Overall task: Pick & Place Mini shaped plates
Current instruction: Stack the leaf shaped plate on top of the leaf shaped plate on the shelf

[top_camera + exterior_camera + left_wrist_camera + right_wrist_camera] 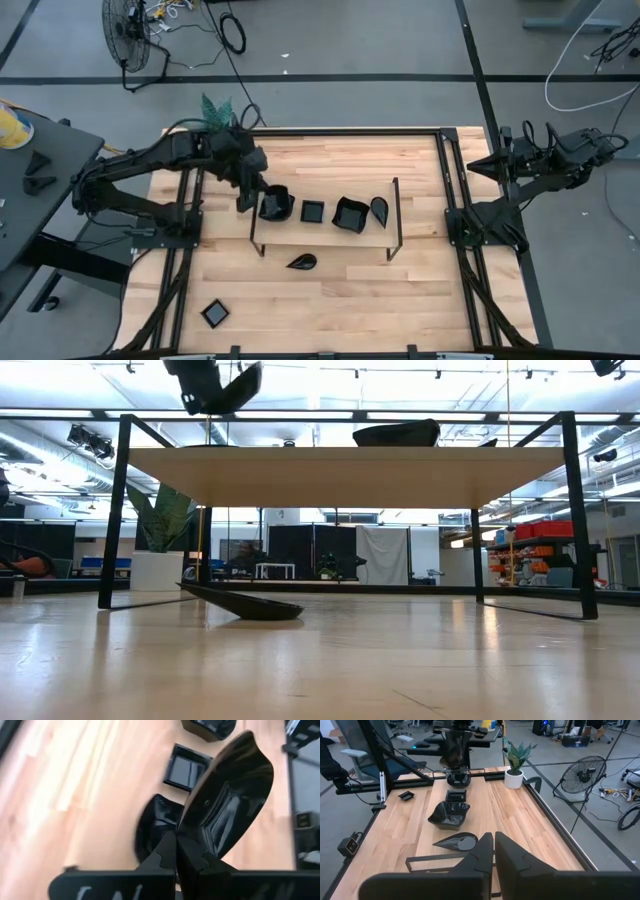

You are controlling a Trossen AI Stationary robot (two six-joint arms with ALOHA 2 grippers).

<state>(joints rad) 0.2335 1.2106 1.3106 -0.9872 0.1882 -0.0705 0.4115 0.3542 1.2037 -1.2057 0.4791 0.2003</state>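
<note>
Plate (227,805) between left fingers (165,855)

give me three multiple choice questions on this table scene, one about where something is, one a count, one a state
1. Where is the small square dish that lies apart from the others?
A. on the raised shelf
B. near the table's front left corner
C. beside the right arm

2. How many dishes rest on the raised shelf, leaving out the one that is held?
A. one
B. four
C. seven

3. What is the left claw doing?
A. clamped on a glossy black dish
B. open above bare wood
C. parked off the table

Answers:
1 B, the high view shows it alone by that corner.
2 B, the high view shows a dark bowl, a square dish, a wavy dish and a teardrop dish in a row.
3 A, the left wrist view shows its fingers shut on the edge of a held dish, lifted over the bowl.
</note>
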